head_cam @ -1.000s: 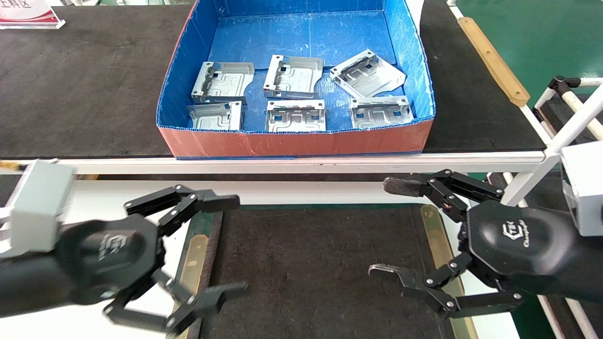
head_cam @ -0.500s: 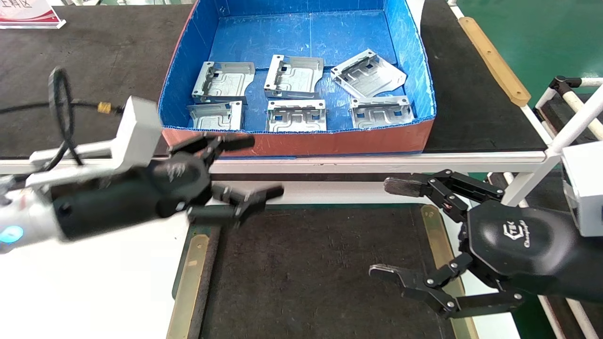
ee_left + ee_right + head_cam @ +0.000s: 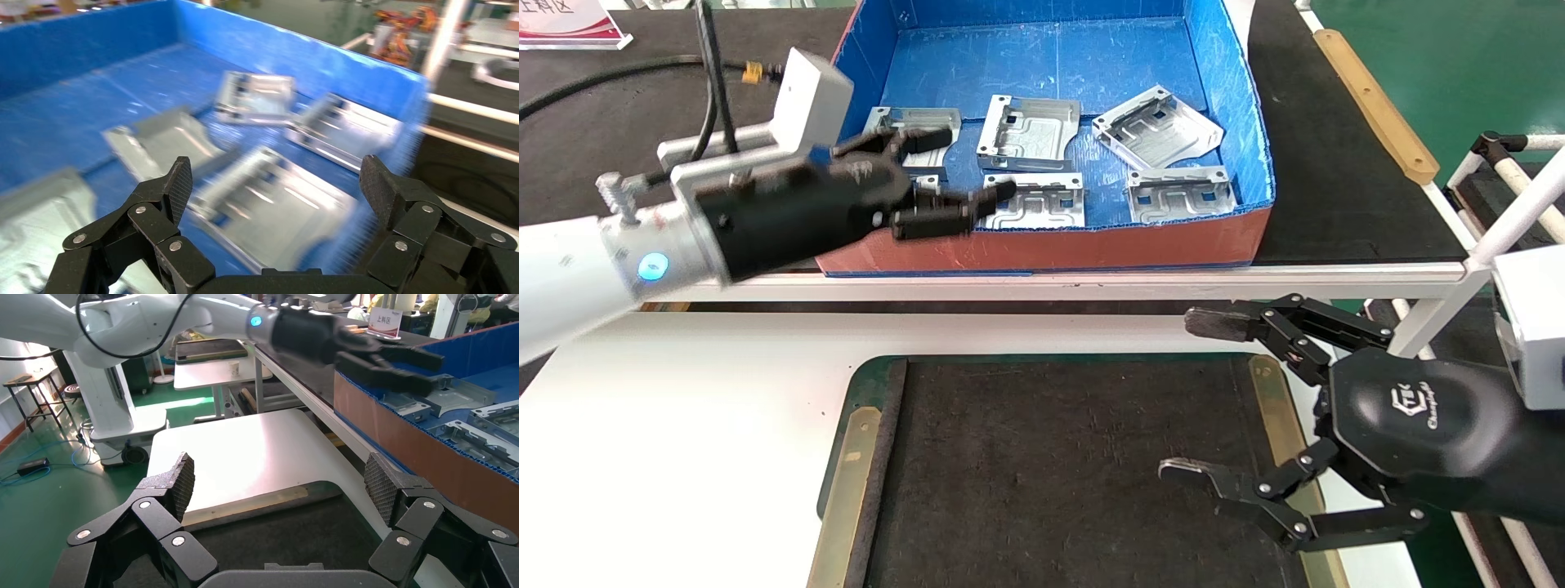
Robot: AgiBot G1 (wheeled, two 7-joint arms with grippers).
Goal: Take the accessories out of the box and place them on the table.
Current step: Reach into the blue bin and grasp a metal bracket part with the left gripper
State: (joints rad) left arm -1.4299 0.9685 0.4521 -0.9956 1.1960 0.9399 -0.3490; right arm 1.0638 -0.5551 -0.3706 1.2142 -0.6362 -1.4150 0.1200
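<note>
Six silver accessories lie in the blue box [image 3: 1091, 243] on the far bench. Clear in the head view are the back middle plate [image 3: 1030, 131], the back right one [image 3: 1156, 126], the front middle one [image 3: 1034, 202] and the front right one [image 3: 1179, 194]. My left gripper [image 3: 974, 163] is open and empty, reaching over the box's front left part. It partly hides the back left plate [image 3: 911, 122] and covers most of the front left one. In the left wrist view the gripper [image 3: 276, 180] hovers above a plate [image 3: 275, 196]. My right gripper [image 3: 1182, 394] is open and empty over the table's black mat [image 3: 1050, 457].
The white table [image 3: 682, 408] stands in front of me, with brass strips [image 3: 846, 465] along the mat's sides. A white rail [image 3: 1091, 282] fronts the dark bench. White tube frames [image 3: 1524, 196] stand at the right. The box's orange wall [image 3: 428, 447] shows in the right wrist view.
My left arm has swung forward from over the table's left side to above the box's front left plates. The right arm and the plates have not moved.
</note>
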